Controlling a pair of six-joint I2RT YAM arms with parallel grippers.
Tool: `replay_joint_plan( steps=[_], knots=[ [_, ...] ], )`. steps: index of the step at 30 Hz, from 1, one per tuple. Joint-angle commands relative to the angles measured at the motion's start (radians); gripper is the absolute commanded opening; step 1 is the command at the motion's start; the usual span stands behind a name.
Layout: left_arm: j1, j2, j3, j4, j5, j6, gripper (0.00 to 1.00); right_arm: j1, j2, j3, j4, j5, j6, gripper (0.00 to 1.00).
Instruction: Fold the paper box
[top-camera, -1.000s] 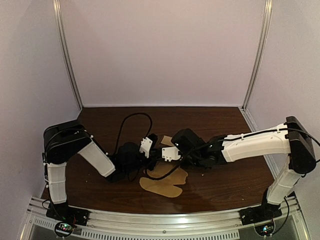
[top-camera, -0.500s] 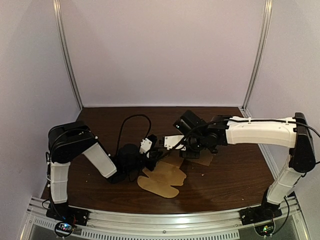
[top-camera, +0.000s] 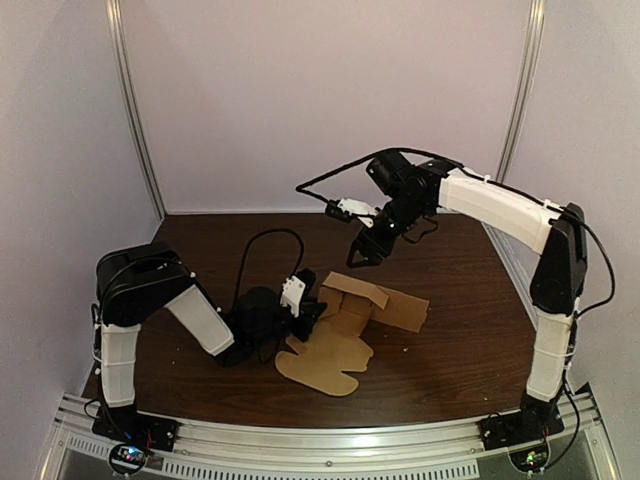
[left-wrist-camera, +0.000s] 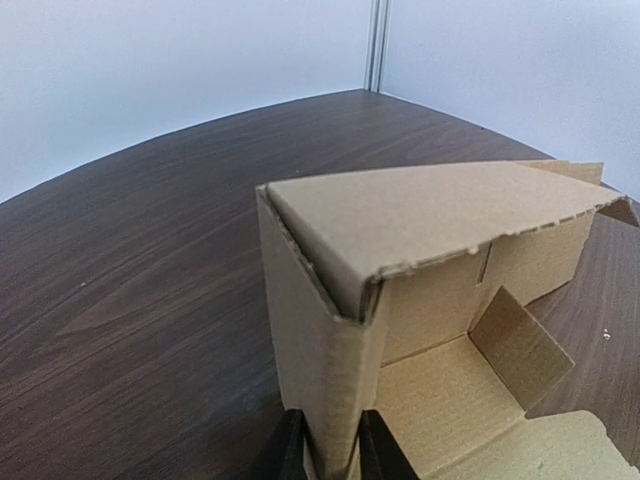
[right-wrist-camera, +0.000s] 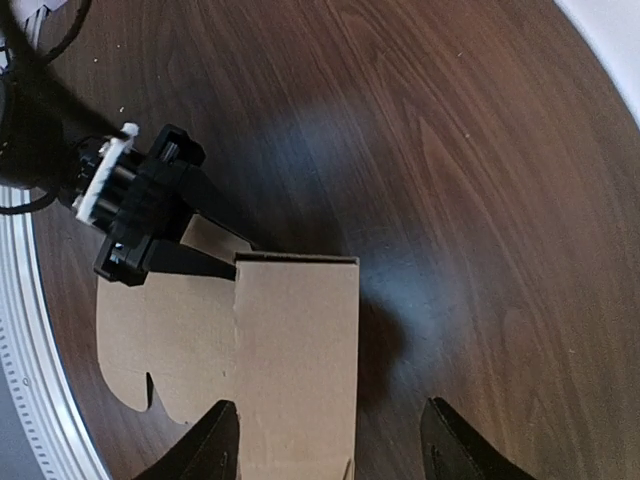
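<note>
L jaws pinching paper box (top-camera: 385, 305) wall edge, R jaws spread, high above box, wood table (top-camera: 470, 360).

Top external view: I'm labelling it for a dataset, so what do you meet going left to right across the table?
Left arm's black joint housing → paper box → right arm's upright link.

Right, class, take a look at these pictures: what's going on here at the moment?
Two robot arms are working on a paper box that lies partly folded on the dark table. The left gripper pinches one upright cardboard wall near its bottom edge. The right gripper hovers above the box, open and holding nothing. The rounded flaps lie flat toward the near edge, so the folding is not finished.
</note>
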Motion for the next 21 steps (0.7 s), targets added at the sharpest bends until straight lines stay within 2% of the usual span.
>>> replay_joint_plan(
  steps=[1, 7, 15, 21],
  knots=[
    [0.007, 0.016, 0.032, 0.014, 0.023, 0.023, 0.22, -0.05, 0.202, 0.157, -0.174, -0.261, 0.089, 0.63],
    [0.007, 0.017, 0.074, -0.06, 0.037, 0.039, 0.25, -0.088, 0.299, 0.203, -0.232, -0.328, 0.093, 0.62],
    [0.007, 0.029, 0.142, -0.179, 0.056, 0.059, 0.29, -0.107, 0.309, 0.16, -0.243, -0.367, 0.089, 0.56],
    [0.007, 0.066, 0.232, -0.27, 0.183, 0.107, 0.37, -0.136, 0.329, 0.158, -0.264, -0.442, 0.103, 0.55]
  ],
)
